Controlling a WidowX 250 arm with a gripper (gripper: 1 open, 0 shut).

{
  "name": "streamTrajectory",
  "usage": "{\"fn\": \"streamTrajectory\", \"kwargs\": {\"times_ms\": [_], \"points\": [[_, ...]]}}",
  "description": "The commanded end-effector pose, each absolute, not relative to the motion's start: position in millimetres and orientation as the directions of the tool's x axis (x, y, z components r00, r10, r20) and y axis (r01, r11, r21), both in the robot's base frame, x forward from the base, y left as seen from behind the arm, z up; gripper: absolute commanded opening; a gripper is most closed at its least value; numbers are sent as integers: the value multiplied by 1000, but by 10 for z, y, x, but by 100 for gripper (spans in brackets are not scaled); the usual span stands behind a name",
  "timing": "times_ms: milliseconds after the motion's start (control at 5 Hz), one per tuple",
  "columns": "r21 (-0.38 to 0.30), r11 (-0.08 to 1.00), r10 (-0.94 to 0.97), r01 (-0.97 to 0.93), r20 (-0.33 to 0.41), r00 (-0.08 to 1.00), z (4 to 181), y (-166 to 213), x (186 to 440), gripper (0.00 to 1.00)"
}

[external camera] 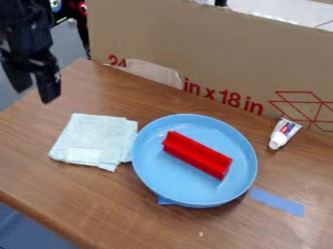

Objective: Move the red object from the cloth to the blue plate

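The red object [197, 155], a bright red elongated block, lies inside the blue plate [156, 166], angled from upper left to lower right. The pale mint-white cloth [93, 140] lies flat and bare on the wooden table, just left of the plate. My gripper [33, 84] hangs at the far left, above and to the left of the cloth, pointing down. It is open with nothing between its dark fingers [49, 82], and it is well apart from the red object.
A large cardboard box [221, 58] printed "in x 18 in" walls off the back of the table. A small white tube [282, 133] with red print lies at the right. A strip of blue tape [277, 202] sits by the plate's lower right.
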State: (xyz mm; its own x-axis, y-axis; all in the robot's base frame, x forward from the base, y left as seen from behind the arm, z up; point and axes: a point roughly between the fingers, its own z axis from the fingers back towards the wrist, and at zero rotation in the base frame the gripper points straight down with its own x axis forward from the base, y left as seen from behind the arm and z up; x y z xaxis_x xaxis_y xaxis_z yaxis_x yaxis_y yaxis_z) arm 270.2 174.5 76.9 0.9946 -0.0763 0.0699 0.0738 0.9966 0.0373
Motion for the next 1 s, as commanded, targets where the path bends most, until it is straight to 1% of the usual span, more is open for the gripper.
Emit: {"fn": "streamTrajectory", "kwargs": {"times_ms": [0,200,400,600,800], "points": [[69,994,-94,88,94,991,900,1592,2672,100],[62,989,-140,134,107,984,885,1399,2608,100],[71,986,-157,149,121,980,993,1198,2645,100],[70,986,-161,154,120,980,1090,1189,2635,100],[77,990,-127,120,106,986,1041,1271,2769,100]]}}
